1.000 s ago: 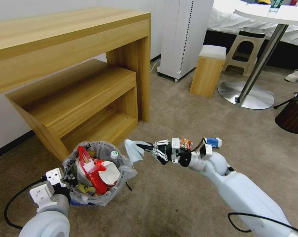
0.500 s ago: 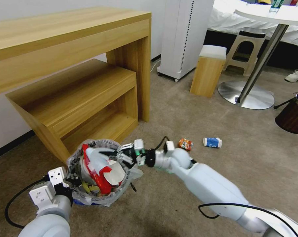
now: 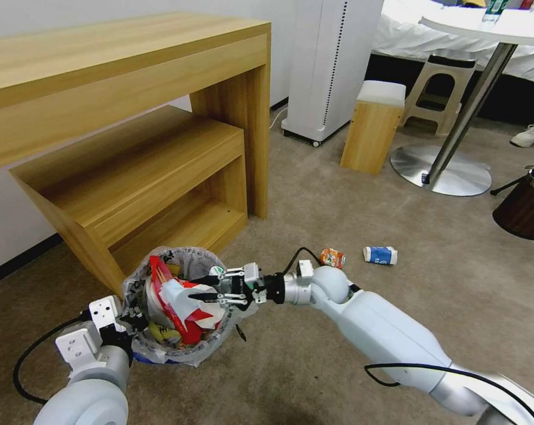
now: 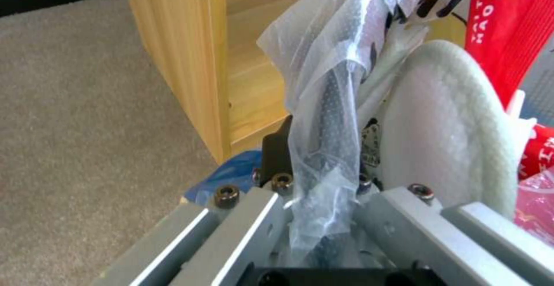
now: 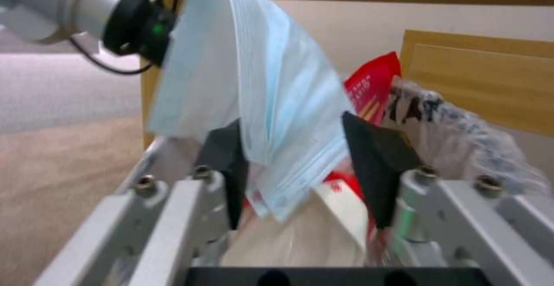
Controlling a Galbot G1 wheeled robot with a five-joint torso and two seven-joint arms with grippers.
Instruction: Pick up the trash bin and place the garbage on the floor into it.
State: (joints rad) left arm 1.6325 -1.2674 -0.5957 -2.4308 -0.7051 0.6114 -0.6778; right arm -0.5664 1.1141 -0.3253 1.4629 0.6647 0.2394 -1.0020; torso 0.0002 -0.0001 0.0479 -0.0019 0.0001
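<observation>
Lower left of the head view: left gripper (image 3: 127,324) clamps the trash bin (image 3: 178,354) rim (bag-lined); right gripper (image 3: 207,289), jaws apart, over it with pale-blue tissue (image 5: 259,104) between.

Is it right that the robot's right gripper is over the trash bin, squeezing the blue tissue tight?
Not quite. The right gripper is over the trash bin, but it is not squeezing. In the right wrist view its fingers are spread apart, with the pale-blue tissue loose between them.
</observation>
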